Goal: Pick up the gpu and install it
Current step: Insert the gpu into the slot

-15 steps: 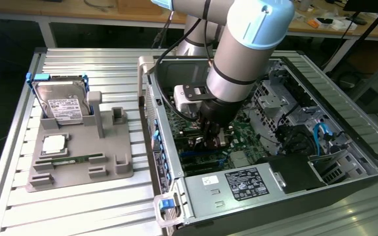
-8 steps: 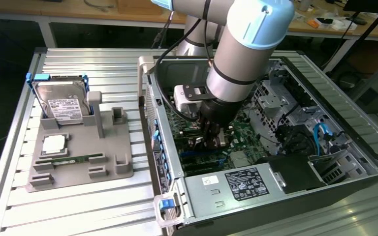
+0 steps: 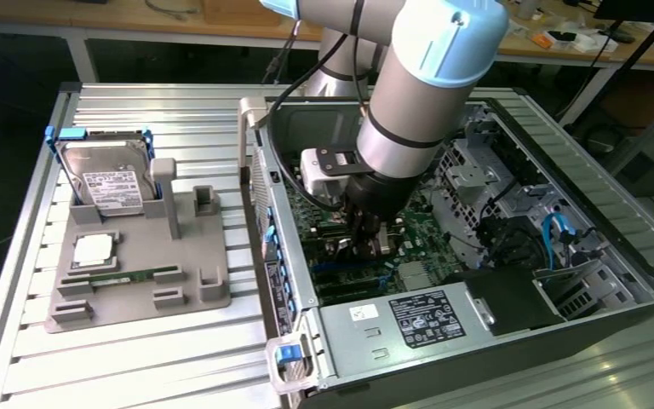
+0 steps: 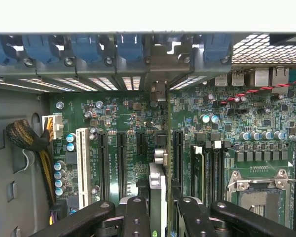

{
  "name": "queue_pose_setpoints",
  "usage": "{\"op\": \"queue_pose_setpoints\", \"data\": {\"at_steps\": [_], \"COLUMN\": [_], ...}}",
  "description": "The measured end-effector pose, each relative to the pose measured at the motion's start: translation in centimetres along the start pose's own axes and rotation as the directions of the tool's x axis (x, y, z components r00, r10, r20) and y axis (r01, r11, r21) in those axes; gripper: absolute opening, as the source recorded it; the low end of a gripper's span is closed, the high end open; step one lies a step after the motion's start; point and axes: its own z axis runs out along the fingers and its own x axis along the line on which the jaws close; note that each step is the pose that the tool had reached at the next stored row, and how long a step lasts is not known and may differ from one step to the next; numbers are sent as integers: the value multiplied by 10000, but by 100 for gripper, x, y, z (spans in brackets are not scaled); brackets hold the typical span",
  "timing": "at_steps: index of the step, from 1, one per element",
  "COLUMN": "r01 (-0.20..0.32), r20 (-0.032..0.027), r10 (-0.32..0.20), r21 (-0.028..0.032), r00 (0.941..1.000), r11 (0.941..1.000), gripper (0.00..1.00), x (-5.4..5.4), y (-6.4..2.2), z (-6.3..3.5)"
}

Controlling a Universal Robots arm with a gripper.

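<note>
The room behind is a workshop, with wooden workbenches (image 3: 134,21) along the back and a dark floor below them. In front stands a table (image 3: 134,358) topped with ribbed, slotted aluminium, pale and bright under the light. On the exterior view's right half of that surface lies an open computer case (image 3: 599,213), its side panel off. The arm (image 3: 418,94), grey with light-blue joint caps, reaches down into it. On the exterior view's left sits a grey parts tray (image 3: 134,298), well apart from the case's interior. It carries a silver hard drive (image 3: 111,183) propped upright, a square processor chip (image 3: 92,249) and a narrow green RAM stick (image 3: 123,277) lying flat. Inside the case a power supply (image 3: 418,319) with a black label fills the near corner, and the green motherboard (image 4: 113,113) covers the floor. Its black expansion slots and one white slot (image 4: 82,163) run side by side below a row of blue bracket latches (image 4: 128,47). The gripper (image 3: 364,243) hangs low over those slots. In the wrist view its black fingers (image 4: 137,217) press in from either side on the gpu (image 4: 158,187) — the card seen edge-on, thin and upright to the board, with silver metal showing at its end. Whether its edge has reached a slot cannot be told.
</note>
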Motion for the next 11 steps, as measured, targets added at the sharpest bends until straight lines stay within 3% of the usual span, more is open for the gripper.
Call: {"op": "queue_pose_setpoints", "data": {"at_steps": [11], "r01": [0], "r20": [5], "r10": [0], "r21": [-20], "r00": [10000], "r11": [10000], "gripper": [27], "x": [0], "y": [-1], "z": [3]}}
